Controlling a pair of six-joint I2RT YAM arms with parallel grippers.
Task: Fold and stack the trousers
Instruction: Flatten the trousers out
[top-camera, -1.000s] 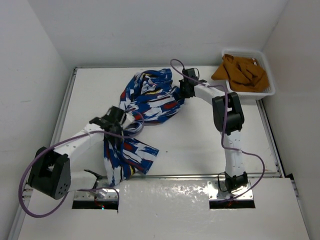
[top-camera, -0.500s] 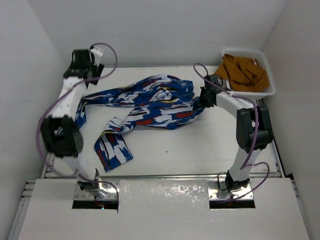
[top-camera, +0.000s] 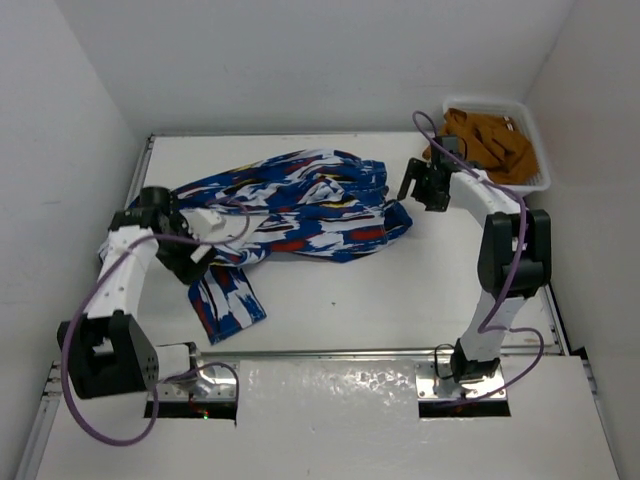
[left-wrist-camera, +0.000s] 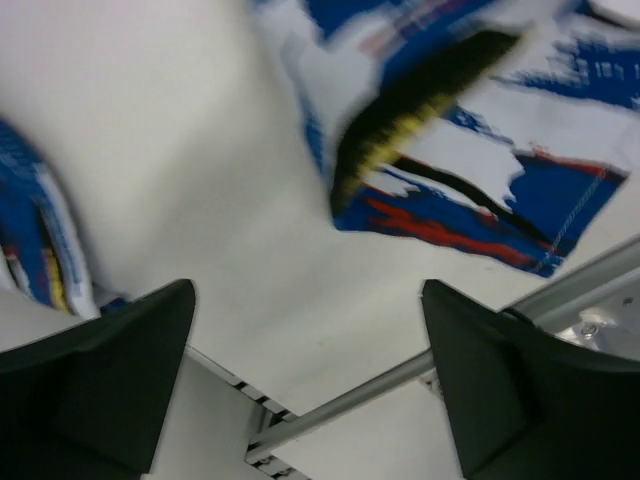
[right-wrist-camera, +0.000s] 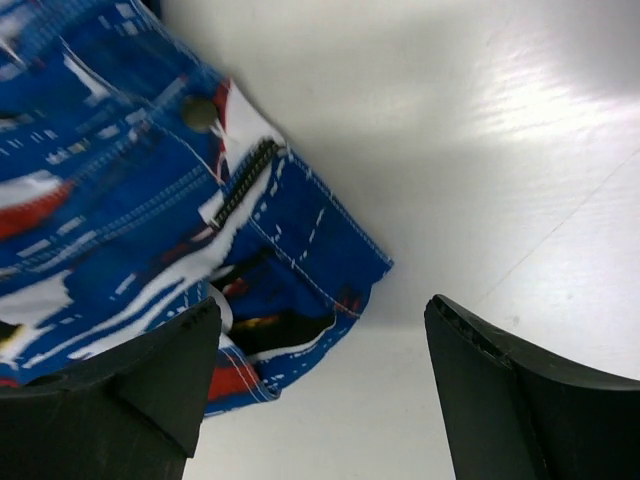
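The left gripper is spread wide and nothing is gripped in it. The table is seen between its fingers, with a leg of the trousers just past them. The right gripper is spread wide too, with nothing in it, and is held just beside the waist end, where a button and zip are seen. The trousers are bunched across the middle of the table, one leg bent toward the near edge. A brown cloth is seen in a tray at the far right.
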